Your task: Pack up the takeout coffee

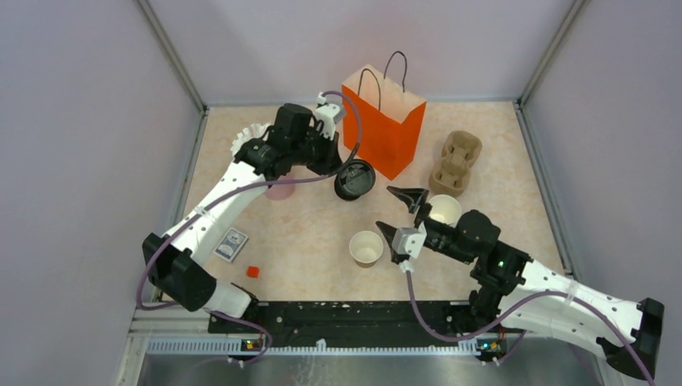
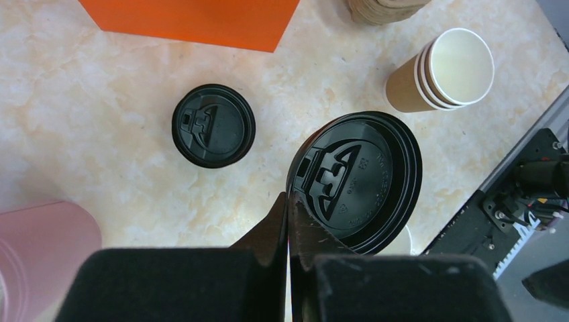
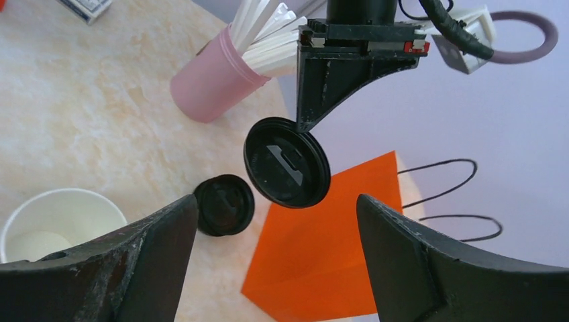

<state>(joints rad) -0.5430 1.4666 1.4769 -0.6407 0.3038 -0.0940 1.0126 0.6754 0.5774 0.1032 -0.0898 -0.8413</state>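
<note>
Jaws of the left gripper (image 2: 289,206) were pressed together on the rim of a black lid (image 2: 359,181), holding it tilted above the table (image 1: 306,233), just near of the orange bag (image 1: 386,121). A second lid (image 2: 213,125) lay flat below. Nearer stood the paper cup (image 1: 366,248), uncovered, just left of the right gripper (image 1: 386,208), whose jaws were spread wide and empty.

Glossy black plastic lid (image 2: 362,181); matt paper bag (image 1: 386,121); smooth marbled tabletop (image 1: 314,233); rough pulp carrier (image 1: 456,163) at bag's four o'clock.
</note>
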